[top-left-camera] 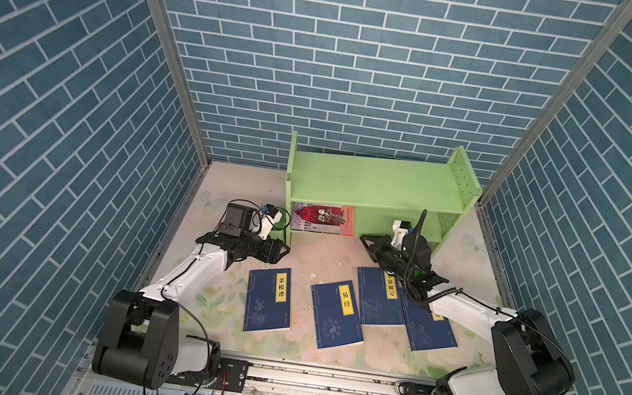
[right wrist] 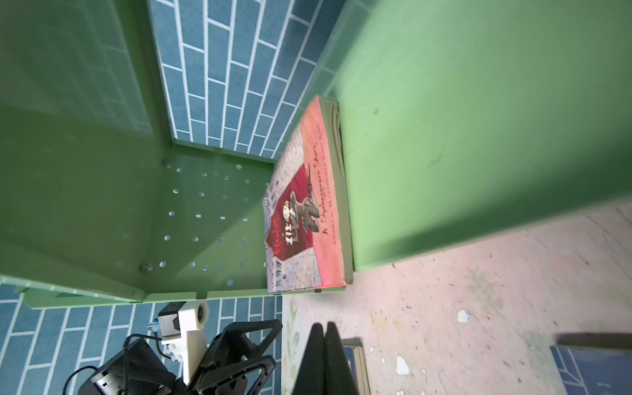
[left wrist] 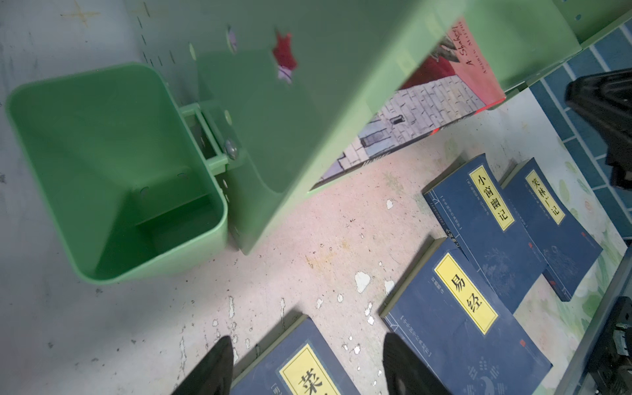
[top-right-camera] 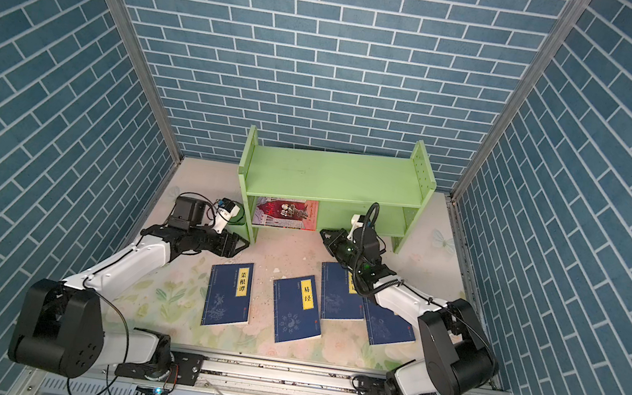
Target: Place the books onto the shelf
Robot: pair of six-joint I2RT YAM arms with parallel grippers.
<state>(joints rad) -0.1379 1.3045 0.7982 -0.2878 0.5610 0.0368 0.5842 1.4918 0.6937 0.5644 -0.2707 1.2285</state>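
At the left of the worktop [top-left-camera: 322, 258], the left fingers [left wrist: 212, 372] are hanging apart and empty. They are sitting beside the near-left leg of the shelf [top-left-camera: 371, 181], over the far edge of the leftmost book [top-left-camera: 269, 303]. Whether they are touching it, I cannot tell. Green cup [left wrist: 102, 154] is hanging empty on that end of the shelf.

Red-and-grey book [top-left-camera: 322, 218] is sitting in the lower tier at the left end, cover showing; I am counting that one as shelved. Four dark blue books are lying flat on the worktop, yellow labels up. Leftmost first, then the second book [top-left-camera: 336, 315] apart from it, then the third book [top-left-camera: 377, 299] lying partly over the fourth book [top-left-camera: 429, 332].

Right fingers [right wrist: 316, 359] are pressed together, gripping nothing. They are pointing at the lower tier just right of the red-and-grey book, and that arm is crossing above the third and fourth books.

I am judging these as light, thin, floppy paperbacks with smooth covers. They are likely to sag if pinched at a corner, and hard to get under while flat. I am favouring a hold on the spine edge, mid-length. I am also leaning towards the third book first, since its overlap seems to be lifting one edge.
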